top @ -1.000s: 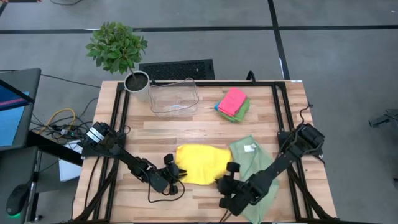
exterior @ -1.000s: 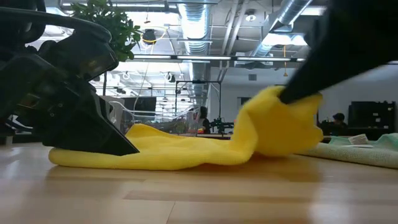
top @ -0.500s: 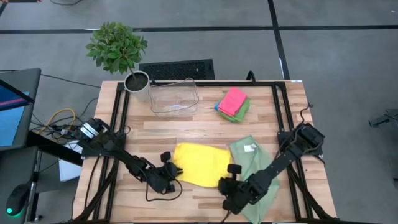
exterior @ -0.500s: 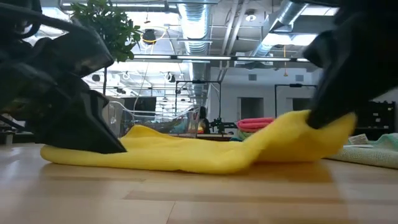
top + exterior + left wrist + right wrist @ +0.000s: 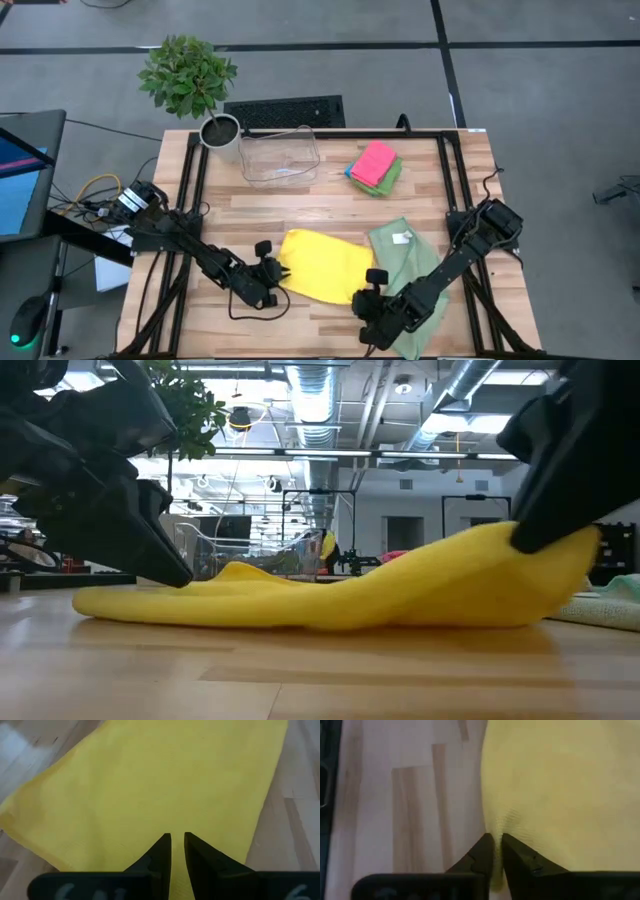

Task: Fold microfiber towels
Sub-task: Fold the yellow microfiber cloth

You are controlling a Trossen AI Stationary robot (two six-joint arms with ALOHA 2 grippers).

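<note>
1. You were mid-fold on the yellow towel (image 5: 320, 265), which lay at about 6 o'clock on the table (image 5: 430, 190), between the two arms.
2. Your left gripper (image 5: 270, 272) sat at the towel's 9 o'clock edge, fingers slightly apart just over the yellow cloth.
3. Your right gripper (image 5: 372, 284) was at the towel's 4 o'clock corner, fingers drawn close on a bunched fold, holding that end raised off the wood.
4. By my judgement, the next move called for laying the right gripper's held end down, then letting go once the layers lined up.
5. The sage green towel (image 5: 405, 250) waited at 5 o'clock; the pink-topped stack (image 5: 374, 165) at 1 o'clock, beside the clear bin (image 5: 280, 157).
6. A small white tag (image 5: 402, 237) showed on the sage towel; no writing could be read.
</note>
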